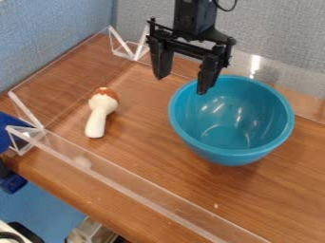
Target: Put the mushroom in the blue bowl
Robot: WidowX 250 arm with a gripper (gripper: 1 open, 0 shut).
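Here the hand [187,81] hangs spread and empty over the wooden table [140,142], clear-walled, blue-backed.

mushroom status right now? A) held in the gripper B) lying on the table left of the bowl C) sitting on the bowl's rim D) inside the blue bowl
B: the mushroom lies on its side on the wooden table, apart from and to the left of the blue bowl, while the gripper hangs open and empty over the bowl's back rim.
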